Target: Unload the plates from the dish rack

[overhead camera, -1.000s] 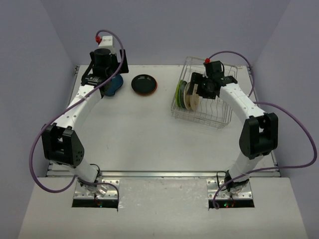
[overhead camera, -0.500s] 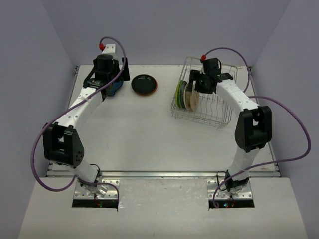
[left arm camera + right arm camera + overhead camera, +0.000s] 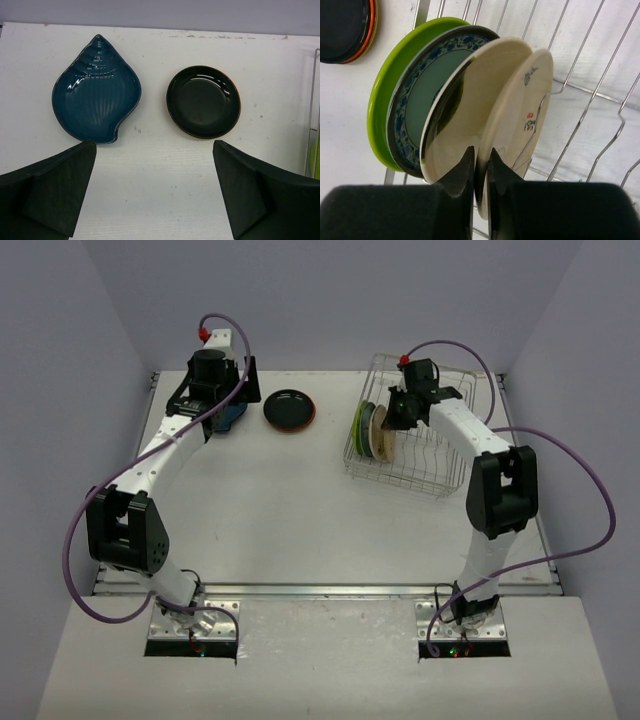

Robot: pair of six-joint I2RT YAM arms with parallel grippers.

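Several plates stand on edge in the dish rack (image 3: 425,468): a lime green plate (image 3: 379,105), a blue-patterned plate (image 3: 412,107) and two cream plates. My right gripper (image 3: 481,165) reaches into the rack and is shut on the lower rim of the rightmost cream plate (image 3: 532,95), one finger between the two cream plates. From above, the right gripper (image 3: 393,420) sits at the row of upright plates (image 3: 368,430). A dark blue teardrop plate (image 3: 96,92) and a black plate (image 3: 203,101) lie flat on the table. My left gripper (image 3: 155,190) hovers open just short of them, holding nothing.
The rack's wire dividers (image 3: 590,100) stand close to the right of the gripped plate. The rack's left edge (image 3: 314,95) shows at the right of the left wrist view. The black plate (image 3: 290,409) lies between the left arm and the rack.
My right gripper has closed on the cream plate's rim, and the right arm has shifted slightly back and left. The left arm has barely moved and stays open.
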